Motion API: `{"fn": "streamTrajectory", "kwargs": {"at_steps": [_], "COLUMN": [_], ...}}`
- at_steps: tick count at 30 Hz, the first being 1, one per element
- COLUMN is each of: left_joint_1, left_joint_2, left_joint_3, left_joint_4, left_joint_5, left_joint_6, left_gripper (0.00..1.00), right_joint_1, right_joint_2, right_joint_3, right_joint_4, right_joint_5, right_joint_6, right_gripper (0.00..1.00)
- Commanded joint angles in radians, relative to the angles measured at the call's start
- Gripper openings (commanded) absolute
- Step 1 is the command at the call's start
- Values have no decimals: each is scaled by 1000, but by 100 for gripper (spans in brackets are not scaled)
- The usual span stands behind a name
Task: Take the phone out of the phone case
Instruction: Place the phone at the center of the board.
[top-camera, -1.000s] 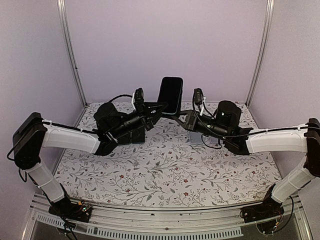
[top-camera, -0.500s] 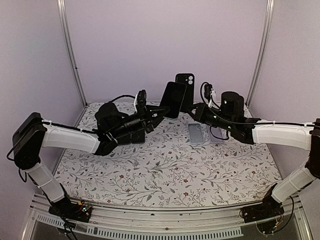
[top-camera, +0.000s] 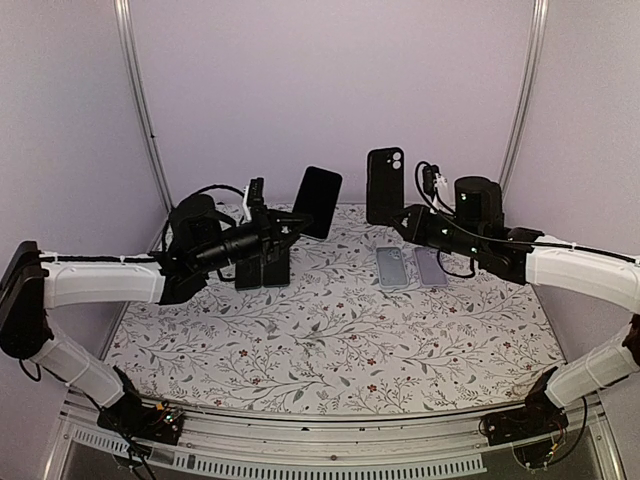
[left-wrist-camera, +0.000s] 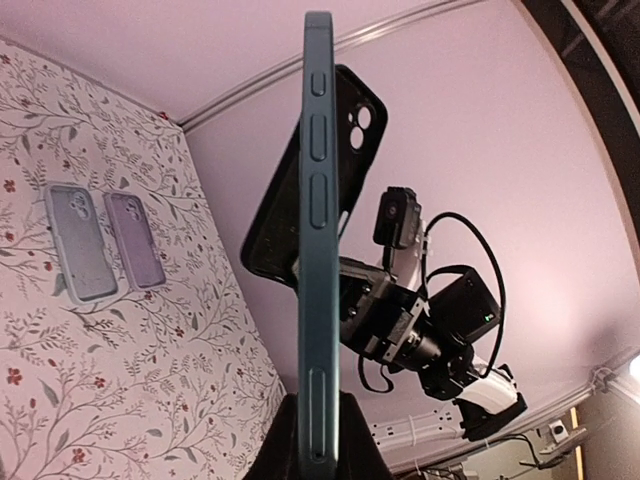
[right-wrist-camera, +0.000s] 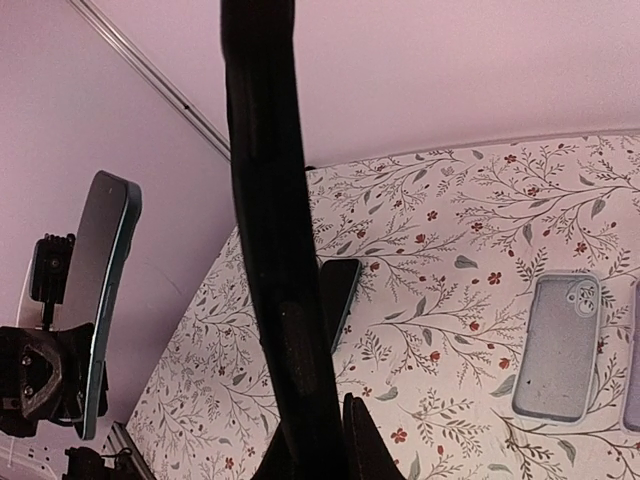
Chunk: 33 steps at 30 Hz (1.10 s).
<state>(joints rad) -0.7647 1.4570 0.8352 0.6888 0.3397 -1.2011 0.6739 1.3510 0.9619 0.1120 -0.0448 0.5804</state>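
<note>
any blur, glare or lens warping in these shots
Top external: even soft light, sharp, no harsh glare on the phone. Left wrist: wide lens slightly bows the wall rail; phone edge sharp. Right wrist: the black case is a near-featureless dark strip; the table behind is sharp.

Finding: a robotics laboratory test cell, not a domestic or retail space. Plain lilac panel walls (top-camera: 330, 80) enclose the back and both sides, meeting at bare aluminium corner posts (top-camera: 141, 110). The work surface is covered by a white floral-print cloth (top-camera: 330, 340). A slotted aluminium rail (top-camera: 300, 462) runs along the near edge. The white-and-black left robot arm (top-camera: 100, 280) and the matching right robot arm (top-camera: 590, 270) are bolted there, with loose black cabling (top-camera: 572, 420) exposed at the base.
</note>
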Motion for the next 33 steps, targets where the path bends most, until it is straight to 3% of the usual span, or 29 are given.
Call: {"fn": "streamTrajectory", "kwargs": {"at_steps": [1,14,21,33], "left_joint_1": [84,355,502,608], "left_joint_2": [-95,-189,-153,41], "left_joint_3": [-26,-90,-145,-140], "left_joint_4": [-162,-535,-560,-524], "left_joint_5": [-50,-55,-29,-30], "left_joint_6": [128,317,383,473], "left_gripper": [0,0,0,0], "right_joint_1": [-4,-7,-8,-8], "right_joint_2": [-71,-140,-145,-174], "right_joint_3": [3,-1,9,-6], "right_joint_4": [-68,-149,-162,-177], "right_joint_5": [39,2,-34,-44], "right_joint_6": [-44,-89,-98,-96], "right_gripper": [0,0,0,0]}}
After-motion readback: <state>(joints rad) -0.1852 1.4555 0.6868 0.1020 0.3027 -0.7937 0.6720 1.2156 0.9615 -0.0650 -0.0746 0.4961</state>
